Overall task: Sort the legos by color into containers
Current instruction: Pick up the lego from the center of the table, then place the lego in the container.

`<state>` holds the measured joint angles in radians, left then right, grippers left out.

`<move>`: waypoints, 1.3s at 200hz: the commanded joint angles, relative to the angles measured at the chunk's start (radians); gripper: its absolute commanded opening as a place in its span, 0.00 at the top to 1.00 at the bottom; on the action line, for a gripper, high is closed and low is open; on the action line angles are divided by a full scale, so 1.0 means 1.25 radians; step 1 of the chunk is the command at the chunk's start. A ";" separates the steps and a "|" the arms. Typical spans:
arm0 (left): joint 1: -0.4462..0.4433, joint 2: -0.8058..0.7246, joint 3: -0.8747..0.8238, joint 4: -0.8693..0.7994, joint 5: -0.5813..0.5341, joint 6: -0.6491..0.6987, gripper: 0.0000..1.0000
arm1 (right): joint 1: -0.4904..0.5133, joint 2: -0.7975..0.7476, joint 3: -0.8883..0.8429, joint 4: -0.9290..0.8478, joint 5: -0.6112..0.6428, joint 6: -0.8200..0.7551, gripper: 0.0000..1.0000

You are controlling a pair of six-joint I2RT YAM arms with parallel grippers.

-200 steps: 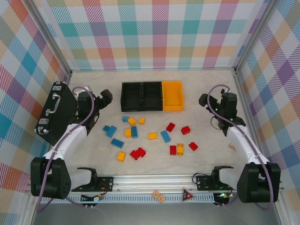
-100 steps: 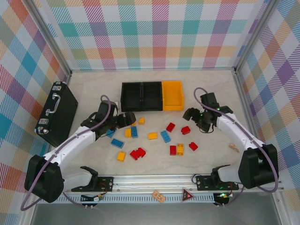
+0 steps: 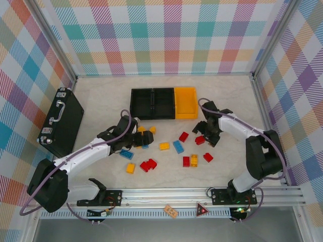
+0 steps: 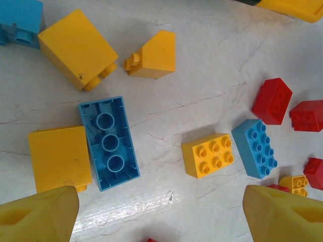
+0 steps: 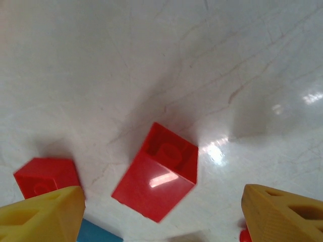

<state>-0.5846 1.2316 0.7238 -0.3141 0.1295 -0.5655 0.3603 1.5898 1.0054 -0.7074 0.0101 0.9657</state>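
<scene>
The right claw (image 5: 161, 214) gapes open, straddling a red lego (image 5: 156, 179) mid-frame. The left claw (image 4: 161, 217) is open and empty over a blue lego (image 4: 108, 143). They look light, rigid and slick, so pinch flat opposite sides.

Three containers (image 3: 163, 103); one briefcase (image 3: 63, 121) — over a dozen legos (image 3: 178, 146)

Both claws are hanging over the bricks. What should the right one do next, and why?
Probably lower the right claw straight down around the red brick, then close. The claw stands open, and that brick lies loose on the table in line with its gap, not yet gripped.
</scene>
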 commanded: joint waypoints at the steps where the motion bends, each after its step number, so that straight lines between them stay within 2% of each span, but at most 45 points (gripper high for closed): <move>1: -0.008 0.002 -0.008 -0.010 -0.017 -0.010 0.16 | 0.005 0.040 0.031 0.004 0.012 0.042 0.21; 37: -0.010 0.008 -0.016 -0.015 -0.022 -0.017 0.16 | 0.012 0.090 0.057 0.007 0.003 0.045 0.30; 70: -0.012 0.012 -0.023 -0.007 -0.023 -0.027 0.16 | 0.016 0.090 0.052 0.012 -0.008 0.044 0.51; 80: -0.013 0.016 -0.023 -0.005 -0.023 -0.029 0.16 | 0.015 0.082 0.051 0.012 -0.008 0.042 0.62; 98: -0.015 0.022 -0.022 0.002 -0.024 -0.030 0.16 | 0.016 0.066 0.051 0.013 -0.008 0.034 0.70; 146: -0.021 0.033 -0.023 0.015 -0.023 -0.036 0.16 | 0.016 0.031 0.081 -0.005 -0.017 0.001 0.72; 184: -0.024 0.023 -0.021 0.022 -0.010 -0.049 0.16 | 0.015 0.024 0.183 -0.043 -0.001 -0.050 0.72; 215: -0.026 0.008 -0.017 0.074 0.006 -0.066 0.16 | 0.016 0.077 0.307 -0.078 0.026 -0.098 0.72; 260: -0.028 -0.005 -0.004 0.093 0.017 -0.085 0.16 | 0.016 0.221 0.505 -0.118 0.036 -0.128 0.71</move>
<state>-0.6083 1.2526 0.7078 -0.2264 0.1310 -0.6453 0.3744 1.7706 1.5345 -0.7849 0.0368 0.8486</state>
